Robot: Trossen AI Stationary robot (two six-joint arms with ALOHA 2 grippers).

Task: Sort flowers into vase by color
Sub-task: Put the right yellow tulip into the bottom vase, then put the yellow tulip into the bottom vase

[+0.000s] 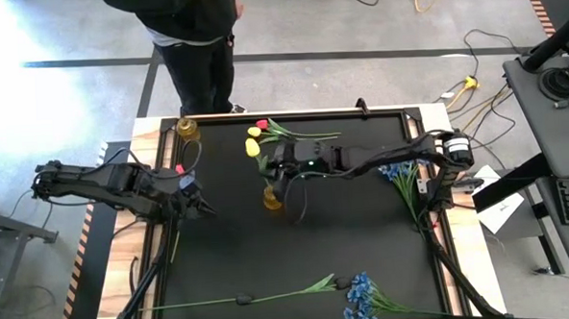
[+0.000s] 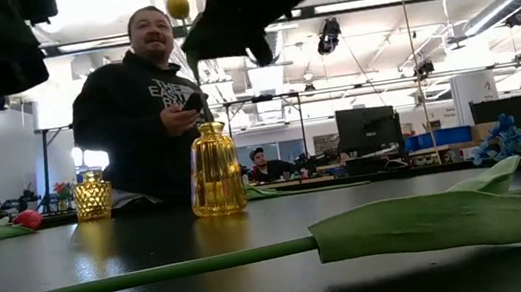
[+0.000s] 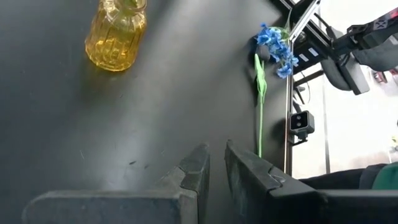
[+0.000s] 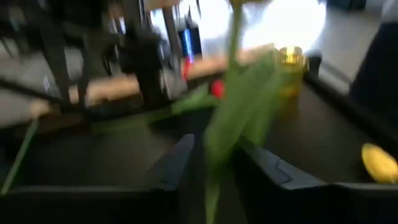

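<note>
your low view puts a green tulip leaf [image 2: 432, 221] nearest; the right wrist view shows the right gripper [image 4: 208, 163] grasping a green stem [image 4: 231, 118]; left gripper [image 3: 214, 168] nearly clenched, empty.

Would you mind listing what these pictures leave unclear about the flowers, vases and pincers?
- Right pincer, right wrist view: blurred by motion; a green stem lies between the fingers, but whether it is gripped or released cannot be told.
- High view: the arm hides the mouth of the vase, so whether the stem is inside is unclear.
- Low view: both pincers are cut off by the top edge.
- Left pincer: nearly closed, holding nothing.
</note>
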